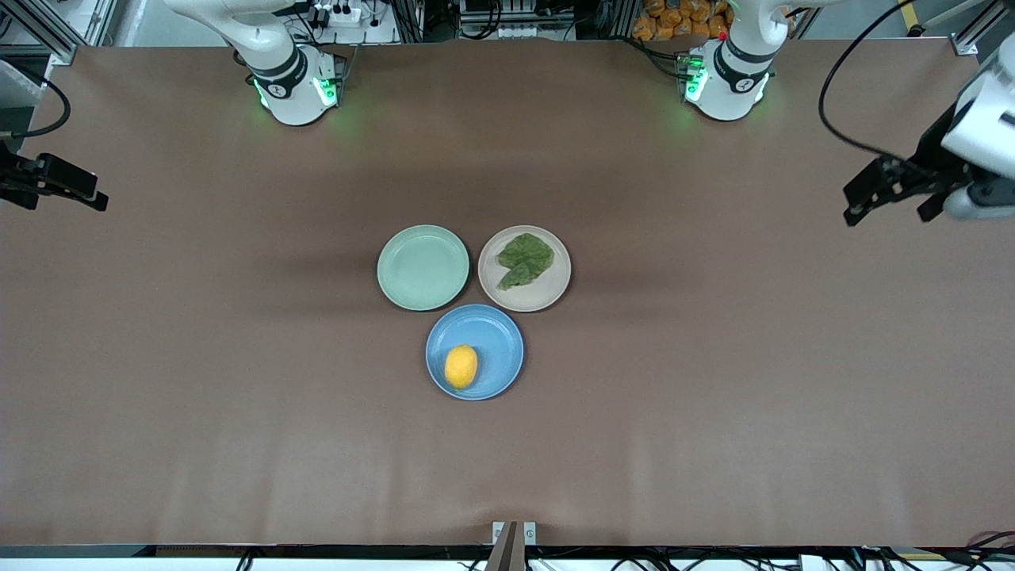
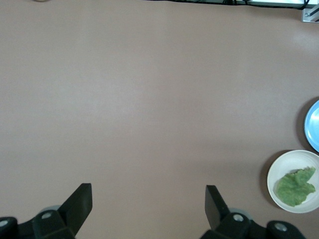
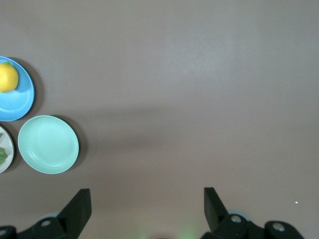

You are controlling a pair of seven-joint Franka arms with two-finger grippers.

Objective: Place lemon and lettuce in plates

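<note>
The yellow lemon (image 1: 461, 366) lies in the blue plate (image 1: 496, 345) at the table's middle. The dark-green lettuce (image 1: 524, 260) lies flat in the beige-pink plate (image 1: 557, 277), just farther from the front camera. My left gripper (image 1: 886, 216) hangs open and empty over bare table at the left arm's end. My right gripper (image 1: 63, 198) hangs open and empty over bare table at the right arm's end. The left wrist view shows its open gripper (image 2: 148, 199), the lettuce (image 2: 296, 186) and the beige-pink plate (image 2: 275, 172). The right wrist view shows its open gripper (image 3: 147, 201), the lemon (image 3: 7, 77) and the blue plate (image 3: 19, 105).
A mint-green plate (image 1: 423, 266) with nothing in it sits beside the beige-pink plate, toward the right arm's end; it also shows in the right wrist view (image 3: 48, 144). The three plates touch or nearly touch. Brown table surface spreads widely around them.
</note>
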